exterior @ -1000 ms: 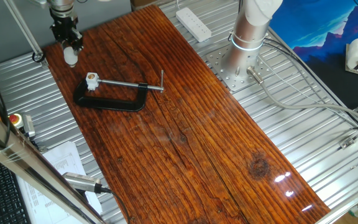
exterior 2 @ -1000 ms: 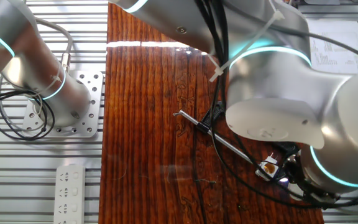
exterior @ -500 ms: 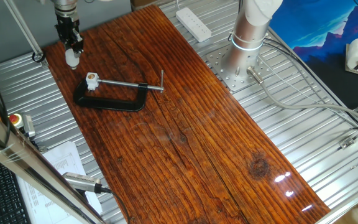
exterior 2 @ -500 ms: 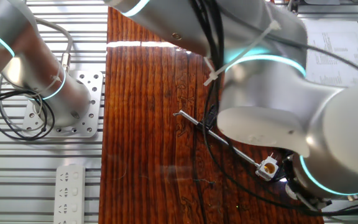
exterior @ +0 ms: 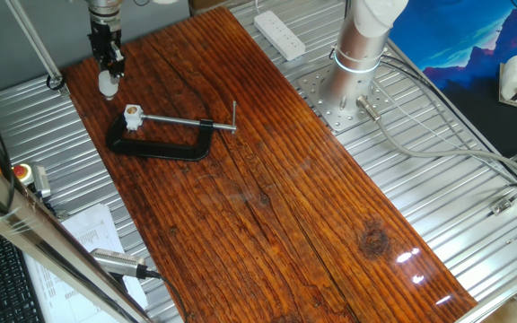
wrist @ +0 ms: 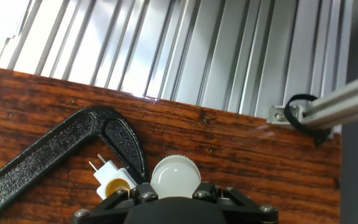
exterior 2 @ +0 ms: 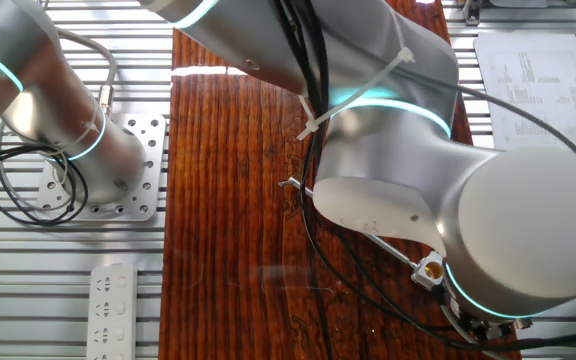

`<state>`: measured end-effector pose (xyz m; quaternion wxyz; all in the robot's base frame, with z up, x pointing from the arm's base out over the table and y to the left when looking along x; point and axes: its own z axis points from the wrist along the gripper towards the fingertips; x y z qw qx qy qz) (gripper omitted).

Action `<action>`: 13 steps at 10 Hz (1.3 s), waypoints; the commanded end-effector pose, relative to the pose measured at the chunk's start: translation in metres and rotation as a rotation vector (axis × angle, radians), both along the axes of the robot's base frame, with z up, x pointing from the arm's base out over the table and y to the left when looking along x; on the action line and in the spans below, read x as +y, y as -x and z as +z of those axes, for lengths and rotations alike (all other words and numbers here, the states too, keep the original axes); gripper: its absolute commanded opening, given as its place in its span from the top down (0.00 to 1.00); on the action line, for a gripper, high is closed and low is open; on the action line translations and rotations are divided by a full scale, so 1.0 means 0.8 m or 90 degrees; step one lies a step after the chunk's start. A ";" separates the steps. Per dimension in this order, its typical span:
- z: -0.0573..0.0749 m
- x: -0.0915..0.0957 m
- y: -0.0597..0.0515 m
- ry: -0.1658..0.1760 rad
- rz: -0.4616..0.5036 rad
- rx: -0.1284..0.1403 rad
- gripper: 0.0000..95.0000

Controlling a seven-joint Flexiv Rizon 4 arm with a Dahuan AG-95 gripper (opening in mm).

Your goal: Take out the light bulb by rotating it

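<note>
Wooden table (exterior: 267,179) carries a black C-clamp (exterior: 160,142); white power strip (exterior: 279,34) at its far edge.

A glossy wooden board (exterior: 267,179) lies on ribbed metal decking (exterior: 438,161) (glare nearby).

glossy wooden board (exterior: 267,170), frosted bulb (wrist: 175,177)

1. One fixed view looks down from high at one long side of the wooden board (exterior: 267,170); the black C-clamp (exterior: 162,139) sits upper left.
2. The other fixed view looks straight down, much nearer; the arm (exterior 2: 448,200) fills the right half.
3. The hand view looks along the fingers, very close; all three views share the socket stub (wrist: 115,180).
</note>
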<state>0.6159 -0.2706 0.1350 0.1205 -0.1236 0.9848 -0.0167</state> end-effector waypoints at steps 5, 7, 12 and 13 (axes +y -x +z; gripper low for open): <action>-0.001 0.000 0.000 0.013 0.016 0.003 1.00; -0.001 0.000 0.000 0.023 0.019 0.016 1.00; -0.001 0.000 0.000 0.002 -0.090 -0.013 1.00; -0.001 0.000 0.000 0.002 -0.090 -0.013 1.00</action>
